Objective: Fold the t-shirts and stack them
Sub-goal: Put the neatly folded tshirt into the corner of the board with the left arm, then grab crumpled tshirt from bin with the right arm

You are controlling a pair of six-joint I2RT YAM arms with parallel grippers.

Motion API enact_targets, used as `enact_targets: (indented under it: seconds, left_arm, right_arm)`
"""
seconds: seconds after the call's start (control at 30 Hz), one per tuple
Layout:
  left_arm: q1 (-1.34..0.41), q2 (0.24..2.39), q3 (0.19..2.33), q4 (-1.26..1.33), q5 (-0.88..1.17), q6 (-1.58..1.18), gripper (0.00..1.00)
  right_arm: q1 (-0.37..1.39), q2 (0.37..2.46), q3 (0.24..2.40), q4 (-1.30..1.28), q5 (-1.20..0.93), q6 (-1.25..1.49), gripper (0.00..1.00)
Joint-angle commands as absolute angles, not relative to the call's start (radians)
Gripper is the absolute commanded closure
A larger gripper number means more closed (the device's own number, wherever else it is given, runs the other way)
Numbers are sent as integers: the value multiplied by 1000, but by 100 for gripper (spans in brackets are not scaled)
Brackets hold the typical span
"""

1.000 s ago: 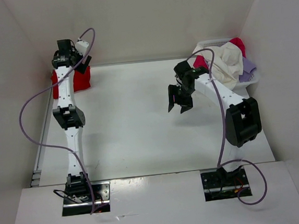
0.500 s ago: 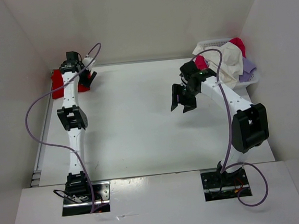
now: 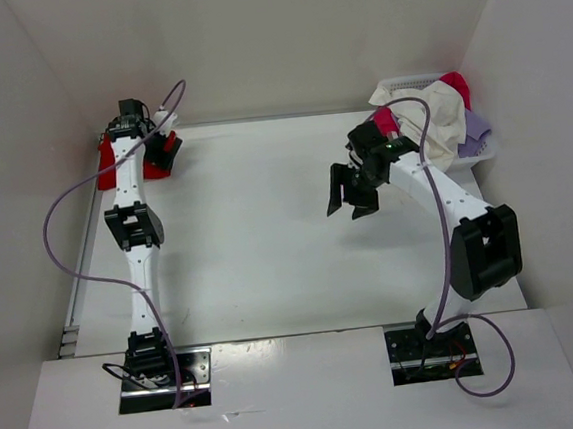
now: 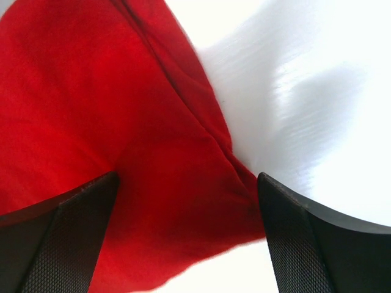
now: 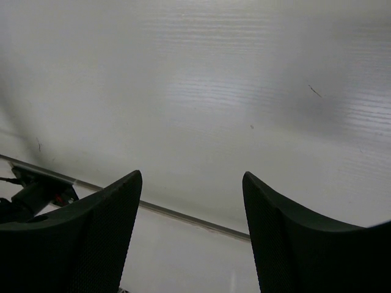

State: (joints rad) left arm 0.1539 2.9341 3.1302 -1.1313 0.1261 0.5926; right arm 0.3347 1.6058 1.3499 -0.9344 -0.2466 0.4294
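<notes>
The red t-shirt (image 3: 108,160) lies folded in the far left corner of the worktop (image 3: 259,247), at about 10 o'clock from the middle in the top view. What shows of it stretches roughly from 9 o'clock to 3 o'clock, one end against the left wall and the other poking out toward the open worktop. The left arm (image 3: 132,223) crosses over its middle and hides that part. It is plain, saturated red, soft and slightly creased. In the left wrist view a raised crease runs down the cloth toward 5 o'clock, and the shirt's edge ends on the white surface at the right.

The left claw (image 4: 188,180) hangs over this shirt with its fingers spread wide, one on each side of the creased cloth. It is released and pinches nothing.

The other t-shirts sit heaped in the white mesh basket (image 3: 484,154) at the far right corner, about 2 o'clock. The off-white t-shirt (image 3: 441,121) drapes over the top. The lavender t-shirt (image 3: 478,125) shows at its right side. The pinkish red t-shirt (image 3: 457,85) peeks out at the back, with more of the same colour at the near left of the heap. No long axis can be told in that tangle.

The right claw (image 3: 350,191) hovers above bare worktop near the basket, at its 8 o'clock, with the jaws parted and nothing between them.
</notes>
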Motion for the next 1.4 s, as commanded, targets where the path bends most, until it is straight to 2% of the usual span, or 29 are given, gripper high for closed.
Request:
enact_targets:
  seconds: [0.0, 0.03, 0.07, 0.1, 0.13, 0.2, 0.33, 0.43, 0.47, 0.57, 0.67, 0.8, 0.87, 0.9, 0.97, 1.03, 1.07, 1.13, 1.2, 1.37]
  left_arm:
    - [160, 2794, 3137, -1150, 184, 520, 0]
    - [160, 2771, 3137, -1125, 207, 506, 0]
    - [160, 2722, 3137, -1112, 216, 485, 0]
    - [160, 2697, 3137, -1085, 216, 435, 0]
    - [160, 2674, 3137, -1074, 228, 410, 0]
    - [170, 2602, 3137, -1063, 255, 362, 0]
    - [170, 2478, 3137, -1084, 389, 289, 0]
    - [160, 2341, 3119, -1161, 539, 319, 0]
    - [140, 2312, 3079, -1211, 657, 365, 0]
    - [101, 2217, 3010, -1302, 890, 448, 0]
    - [39, 2111, 2743, -1302, 937, 553, 0]
    - [-79, 2030, 2446, -1243, 801, 638, 0]
    - [-110, 1929, 2268, -1071, 775, 617, 0]
    - [-135, 1854, 2068, -1008, 750, 574, 0]
    - [-155, 1822, 1953, -936, 739, 563, 0]
    - [-166, 1822, 1866, -919, 730, 525, 0]
    - [-166, 1822, 1836, -890, 730, 505, 0]
    - [-166, 1799, 1780, -861, 718, 459, 0]
    - [-166, 1786, 1712, -825, 718, 440, 0]
    - [-166, 1744, 1649, -787, 707, 405, 0]
  right_arm:
    - [321, 1520, 1388, -896, -244, 428, 28]
    - [311, 1510, 1403, -896, -221, 437, 24]
    - [299, 1490, 1439, -896, -204, 448, 9]
    - [290, 1489, 1460, -896, -187, 448, 2]
    - [269, 1476, 1486, -913, -151, 448, 0]
    - [247, 1465, 1567, -952, -103, 448, 0]
    - [160, 1465, 1716, -994, 174, 439, 0]
    - [-6, 1514, 1752, -957, 161, 390, 0]
    - [-82, 1532, 1752, -941, 152, 364, 0]
    - [-127, 1629, 1752, -862, 194, 312, 0]
    - [-127, 1793, 1862, -862, 209, 285, 0]
    - [-136, 1997, 2072, -902, 239, 267, 0]
    - [-146, 2089, 2127, -920, 225, 267, 0]
    - [-155, 2112, 2169, -920, 215, 267, 0]
    - [-167, 2167, 2207, -946, 206, 267, 0]
    - [-183, 2193, 2246, -957, 173, 267, 9]
    - [-192, 2204, 2255, -957, 164, 267, 34]
    - [-192, 2204, 2255, -957, 173, 276, 70]
    - [-192, 2166, 2255, -957, 173, 287, 100]
    - [-183, 2028, 2273, -968, 195, 287, 100]
